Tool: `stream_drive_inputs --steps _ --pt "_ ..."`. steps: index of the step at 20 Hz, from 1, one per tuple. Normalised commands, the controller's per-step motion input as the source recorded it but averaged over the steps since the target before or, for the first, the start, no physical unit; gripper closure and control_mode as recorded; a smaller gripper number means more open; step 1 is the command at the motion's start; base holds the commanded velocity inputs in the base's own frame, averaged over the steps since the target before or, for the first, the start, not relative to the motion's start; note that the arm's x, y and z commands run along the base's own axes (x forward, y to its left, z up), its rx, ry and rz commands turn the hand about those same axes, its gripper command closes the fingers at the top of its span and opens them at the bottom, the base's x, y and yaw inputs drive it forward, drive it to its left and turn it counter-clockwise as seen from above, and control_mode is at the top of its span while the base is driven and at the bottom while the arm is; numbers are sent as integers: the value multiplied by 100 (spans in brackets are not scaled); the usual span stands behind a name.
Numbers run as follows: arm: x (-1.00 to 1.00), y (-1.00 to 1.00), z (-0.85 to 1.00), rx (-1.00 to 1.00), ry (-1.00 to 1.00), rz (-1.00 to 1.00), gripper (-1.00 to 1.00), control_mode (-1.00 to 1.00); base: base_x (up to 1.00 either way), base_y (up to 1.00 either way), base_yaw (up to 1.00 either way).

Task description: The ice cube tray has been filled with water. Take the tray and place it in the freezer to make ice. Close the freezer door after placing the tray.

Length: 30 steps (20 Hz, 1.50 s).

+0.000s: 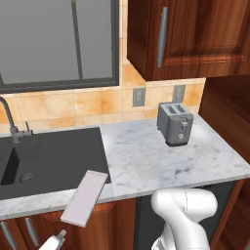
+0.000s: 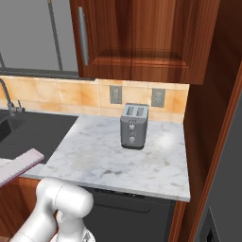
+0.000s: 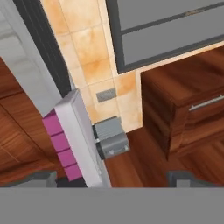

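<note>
A: The ice cube tray [image 1: 85, 197] is up off the marble counter [image 1: 146, 161], tilted, its far end over the counter's front edge beside the dark sink [image 1: 49, 156], its near end out in front of the wooden cabinet fronts.

B: And from the right base view the ice cube tray [image 2: 19, 166] pokes in at the left edge, slanted, just left of the counter's corner.

A: The hand view has it close up: pale slab [image 3: 81, 140], pink cells along 1 side, running up from between the finger tips.

B: The gripper [image 3: 111, 178]?

A: 2 dark tips stand wide either side of the tray's end; whether they pinch it, the commentators cannot tell.

B: Beyond it?

A: The grey 2-slot toaster [image 1: 175, 123] stands well apart at the back, below 2 wall outlets [image 1: 138, 97], under the wooden wall cabinet [image 1: 190, 34].
</note>
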Motion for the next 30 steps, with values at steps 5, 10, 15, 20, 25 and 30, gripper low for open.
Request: stream_drive_inputs --steps 5,10,15,20,25,30 --pt "28 0 -19 13 0 0 -100 -100 0 0 0" --pt "26 4 -15 0 1 0 -100 -100 0 0 0" --pt "24 18 -17 -1 9 0 -100 -100 0 0 0" --pt "21 5 -13 -3 11 0 -100 -100 0 0 0" --pt "7 6 -17 -6 0 0 -100 -100 0 0 0" --pt "0 3 -7 -7 -1 0 -100 -100 0 0 0"
